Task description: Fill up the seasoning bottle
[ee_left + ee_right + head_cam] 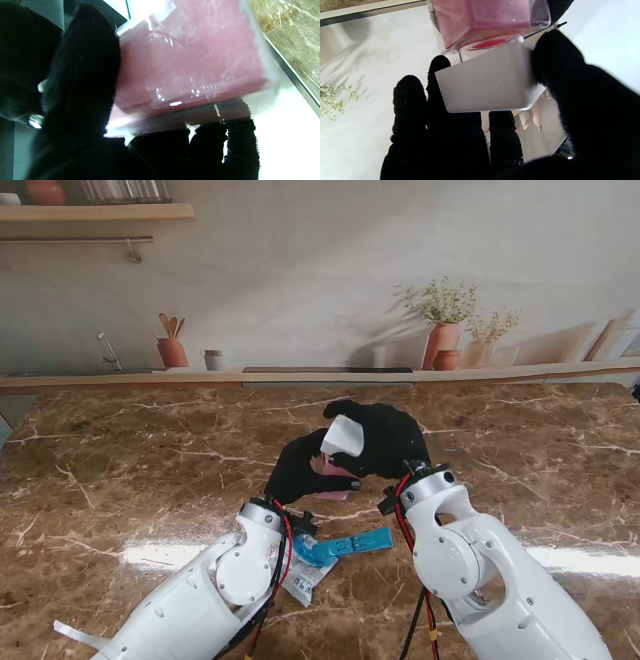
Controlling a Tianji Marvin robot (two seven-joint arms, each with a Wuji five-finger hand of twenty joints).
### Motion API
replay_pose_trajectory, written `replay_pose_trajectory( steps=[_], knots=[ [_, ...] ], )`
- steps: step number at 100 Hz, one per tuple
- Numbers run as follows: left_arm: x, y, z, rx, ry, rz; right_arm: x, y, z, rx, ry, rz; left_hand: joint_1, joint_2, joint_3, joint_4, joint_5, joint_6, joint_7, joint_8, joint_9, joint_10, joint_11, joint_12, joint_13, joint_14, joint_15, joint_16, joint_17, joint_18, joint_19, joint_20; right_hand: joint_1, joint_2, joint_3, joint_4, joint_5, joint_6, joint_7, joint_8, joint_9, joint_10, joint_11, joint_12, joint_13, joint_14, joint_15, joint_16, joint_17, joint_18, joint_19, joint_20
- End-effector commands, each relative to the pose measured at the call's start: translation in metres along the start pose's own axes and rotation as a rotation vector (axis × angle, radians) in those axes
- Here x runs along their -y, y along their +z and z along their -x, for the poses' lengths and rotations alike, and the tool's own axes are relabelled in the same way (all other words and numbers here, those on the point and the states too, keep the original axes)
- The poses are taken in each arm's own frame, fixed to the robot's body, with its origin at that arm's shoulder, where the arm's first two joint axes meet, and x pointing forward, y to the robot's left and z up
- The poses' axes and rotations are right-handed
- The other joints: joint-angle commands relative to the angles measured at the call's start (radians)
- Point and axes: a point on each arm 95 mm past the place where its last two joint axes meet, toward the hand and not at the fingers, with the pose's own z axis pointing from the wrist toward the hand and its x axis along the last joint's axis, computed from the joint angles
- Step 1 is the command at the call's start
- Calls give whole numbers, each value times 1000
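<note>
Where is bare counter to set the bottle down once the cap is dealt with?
Bare marble counter lies left of the left robot hand, and more right of the right robot hand, out to the table's edges. Crowded: between the forearms nearer to me, where the blue plastic tool lies. The seasoning bottle and white cap are held in the hands.

Under my arms a brown marble table [130, 470] with pale veins fills the lower half of the frame, and at lower centre, near my wrists, a blue plastic tool and a white printed packet [303, 580] lie flat on it, touching.
</note>
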Motion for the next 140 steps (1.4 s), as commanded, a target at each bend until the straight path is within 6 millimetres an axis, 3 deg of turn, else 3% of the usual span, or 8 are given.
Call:
replay_pose_trajectory(
  steps=[1,6,10,18,45,52,69,140],
  knots=[
    [-2,5,-8,-26,-13,-8,14,-4,3,19,8,-56,227,366,382,-10,190,-328,233,84,70,-113,42,35,61,-40,135,41,-18,-54,-12,16,93,87,190,59,-10,-2,-3,-7,55,-214,124,42,50,-127,82,-4,3,-30,-10,23],
    [-2,6,-8,-26,-15,-7,15,-5,4,23,1,-57,228,366,382,-10,190,-328,233,84,70,-113,42,35,61,-40,135,41,-20,-54,-13,16,30,109,137,84,-25,6,-14,-13,33,-211,134,25,41,-126,95,-33,-3,-30,-12,29],
    [-2,6,-8,-26,-15,-9,16,-5,4,26,-7,-52,228,366,382,-10,190,-327,233,84,70,-112,42,35,61,-40,135,41,-20,-54,-13,16,-38,117,84,158,-37,9,-22,-16,12,-212,154,-47,35,-125,103,-46,-8,-30,-12,33],
    [-2,6,-9,-27,-14,-11,17,-6,5,35,-33,-40,229,365,382,-10,191,-327,234,84,71,-112,42,35,61,-39,135,42,-20,-54,-13,16,-154,156,-5,158,-48,13,-35,-20,1,-209,164,-64,28,-123,120,-40,-8,-36,-7,35],
    [-2,6,-9,-29,-11,-12,19,-8,6,44,-102,-27,229,366,381,-10,191,-327,234,83,71,-112,42,35,61,-40,136,42,-19,-54,-13,17,-249,242,-207,165,-96,4,-74,-27,-69,-204,133,-87,-1,-120,144,-40,-23,-38,7,32],
    [-1,6,-9,-28,-9,-11,19,-9,7,30,-134,-24,228,365,381,-10,193,-328,234,83,71,-112,42,35,62,-40,137,43,-18,-54,-13,17,-272,357,-374,213,-113,2,-92,-26,-95,-204,116,-96,-16,-122,149,-39,-26,-39,7,28],
    [0,6,-9,-29,-4,-10,15,-12,5,13,-162,-17,228,365,382,-10,192,-328,233,82,71,-112,42,34,62,-39,137,43,-19,-52,-12,17,-464,348,-268,252,-174,0,-135,-35,-208,-184,35,-145,-64,-112,127,-48,-48,-44,-12,25],
    [0,6,-10,-35,-6,-15,-1,-10,-1,-9,-176,-8,228,365,384,-11,191,-329,233,84,70,-113,41,35,60,-42,133,41,-20,-53,-15,16,-315,342,-307,261,-153,-21,-134,-33,-212,-187,-1,-192,-203,-85,-156,-205,-118,-9,-149,-4]
  ],
)
